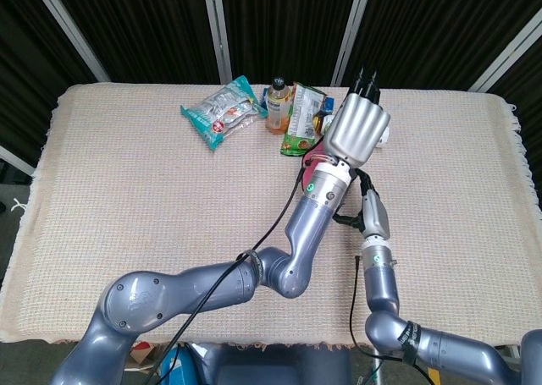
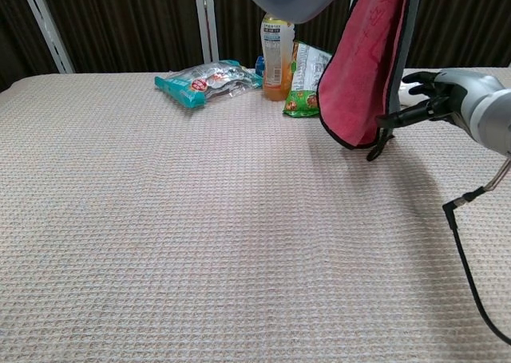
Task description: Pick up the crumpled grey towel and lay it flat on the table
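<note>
The towel [image 2: 363,60] is pink on its near face with a grey back and a dark hem. It hangs lengthwise from my left hand [image 1: 357,131], which grips its top edge high over the table's back right. Its lower end clears the cloth. In the head view only a pink sliver of the towel [image 1: 312,159] shows beside the left wrist. My right hand [image 2: 443,96] is just right of the towel with its fingers spread. One fingertip reaches the grey hem near the bottom corner, and nothing is clasped in that hand.
Along the far edge of the table [image 2: 160,219] lie a teal snack pack [image 2: 204,80], an orange drink bottle [image 2: 277,48], a green packet [image 2: 307,80] and a small white bottle. A black cable [image 2: 471,275] trails over the right side.
</note>
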